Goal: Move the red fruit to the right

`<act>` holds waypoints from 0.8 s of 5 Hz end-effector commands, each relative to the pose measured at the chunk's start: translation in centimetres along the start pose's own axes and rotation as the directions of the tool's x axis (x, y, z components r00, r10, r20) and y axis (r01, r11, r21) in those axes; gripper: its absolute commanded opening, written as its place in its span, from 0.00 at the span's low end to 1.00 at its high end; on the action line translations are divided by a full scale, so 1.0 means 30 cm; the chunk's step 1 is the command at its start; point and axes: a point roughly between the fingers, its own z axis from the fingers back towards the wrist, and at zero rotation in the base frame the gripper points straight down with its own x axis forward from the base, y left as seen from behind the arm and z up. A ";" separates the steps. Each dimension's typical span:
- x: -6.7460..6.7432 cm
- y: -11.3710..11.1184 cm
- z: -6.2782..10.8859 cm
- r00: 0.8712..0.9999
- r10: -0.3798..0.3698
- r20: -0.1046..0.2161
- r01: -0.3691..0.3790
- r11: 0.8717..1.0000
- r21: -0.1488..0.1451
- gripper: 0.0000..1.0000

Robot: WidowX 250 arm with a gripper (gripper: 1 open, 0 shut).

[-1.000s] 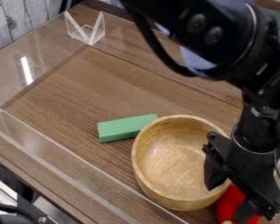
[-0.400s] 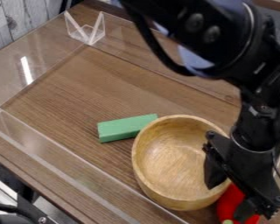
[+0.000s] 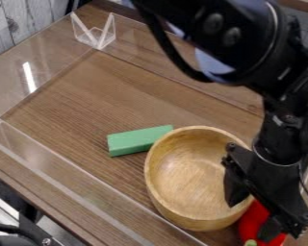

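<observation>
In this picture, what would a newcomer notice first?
Probably the big black robot arm, which enters from the top and fills the right side, its hand low over the red fruit near the bottom edge. Next comes the round wooden bowl just left of the hand, then the bright green block up and left of the bowl.

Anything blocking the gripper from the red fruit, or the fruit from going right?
The wooden bowl's right rim stands between the gripper and the red fruit; its fingers already overlap it in view. The wooden bowl lies left of the fruit, off the fruit's path to the right.
</observation>
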 end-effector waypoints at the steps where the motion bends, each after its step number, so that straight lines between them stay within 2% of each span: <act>1: 0.011 0.015 0.019 0.999 0.018 0.026 -0.018 1.000 -0.002 0.00; 4: 0.014 0.023 0.023 0.999 0.027 0.032 -0.027 1.000 -0.003 0.00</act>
